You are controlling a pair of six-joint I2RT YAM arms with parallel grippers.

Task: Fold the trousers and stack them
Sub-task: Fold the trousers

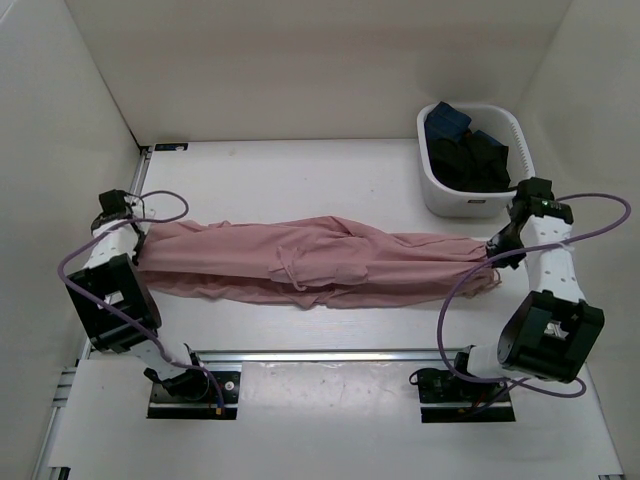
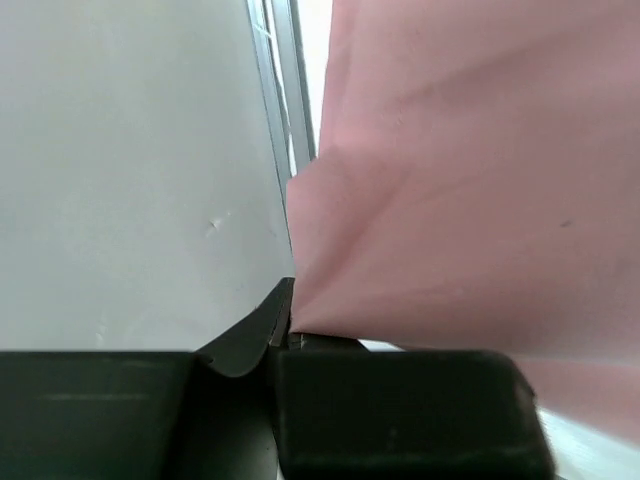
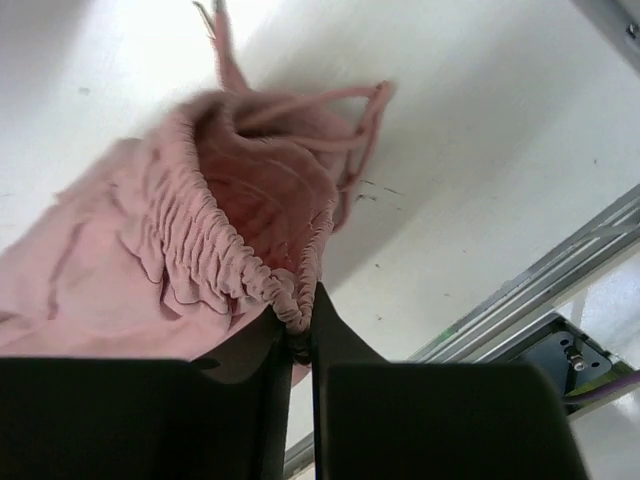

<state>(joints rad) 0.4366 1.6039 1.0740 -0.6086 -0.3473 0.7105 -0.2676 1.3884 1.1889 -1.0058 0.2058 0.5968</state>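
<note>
The dusty-pink trousers (image 1: 320, 262) hang stretched out across the table between my two grippers, bunched lengthwise. My left gripper (image 1: 137, 236) is shut on the leg end at the far left; in the left wrist view the pink fabric (image 2: 470, 200) runs out of the closed gripper (image 2: 285, 325). My right gripper (image 1: 497, 248) is shut on the gathered waistband at the right; in the right wrist view the elastic waistband (image 3: 240, 260) is pinched between the closed gripper's fingertips (image 3: 300, 325), with the drawstring loop (image 3: 360, 120) hanging above.
A white basket (image 1: 495, 200) holding dark black and blue clothes (image 1: 470, 150) stands at the back right, close behind my right gripper. White walls enclose the table on the left, back and right. A metal rail (image 1: 330, 355) runs along the near edge.
</note>
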